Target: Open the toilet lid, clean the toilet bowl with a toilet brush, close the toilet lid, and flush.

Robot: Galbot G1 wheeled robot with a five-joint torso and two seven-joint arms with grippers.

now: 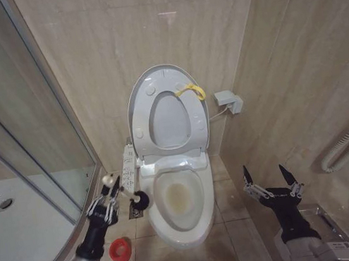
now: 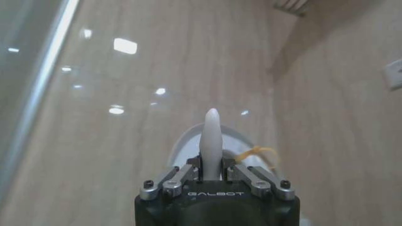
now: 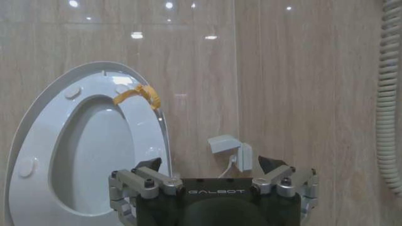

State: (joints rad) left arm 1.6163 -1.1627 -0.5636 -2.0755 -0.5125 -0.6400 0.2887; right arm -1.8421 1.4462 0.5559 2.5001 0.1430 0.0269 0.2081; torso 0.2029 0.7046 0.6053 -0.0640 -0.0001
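light: warm, even, coming from overhead | glare: bright spots reflecting off the glossy wall tiles [image 2: 125, 45] in both wrist views | focus: left wrist view showing soft, hazy; head view staying sharp | shadows: faint, lying under the toilet bowl [image 1: 180, 214]

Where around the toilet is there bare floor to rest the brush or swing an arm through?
Bare tile lies right of the toilet bowl, between it and the open right pincer. The left side is crowded: the left pincer holding the toilet brush, the red cup holder, the remote panel and the shower tray close by.
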